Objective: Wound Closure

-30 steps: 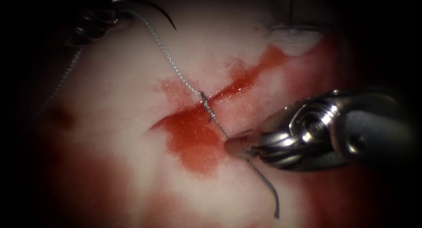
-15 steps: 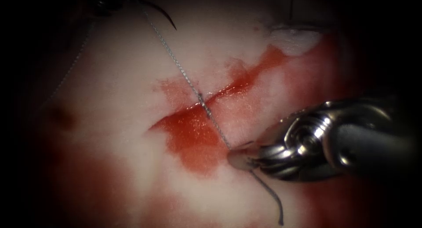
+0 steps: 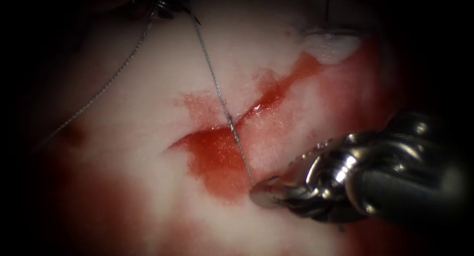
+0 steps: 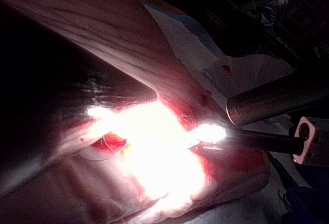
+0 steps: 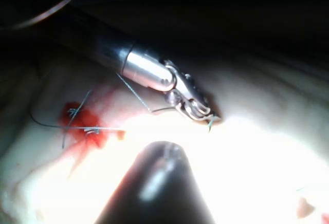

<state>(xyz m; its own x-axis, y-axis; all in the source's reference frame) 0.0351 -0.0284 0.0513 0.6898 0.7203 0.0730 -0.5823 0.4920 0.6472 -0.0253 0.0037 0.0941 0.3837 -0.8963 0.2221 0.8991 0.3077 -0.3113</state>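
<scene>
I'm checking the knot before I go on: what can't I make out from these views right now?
- Needle: not made out at the left tool, whose tip meets the endoscope view's dark upper edge.
- Thread grip: hidden inside the right tool.
- Knot over the cut: too small to judge.
- Left wrist view: glare covers the tissue.

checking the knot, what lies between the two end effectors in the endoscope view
Endoscope view: taut thread runs from left end effector to right end effector, crossing the cut and red fluid.

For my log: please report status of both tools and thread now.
Right tool shut on thread, right of cut. Left tool shut on thread, top left. Knot over cut. Red fluid around.
</scene>
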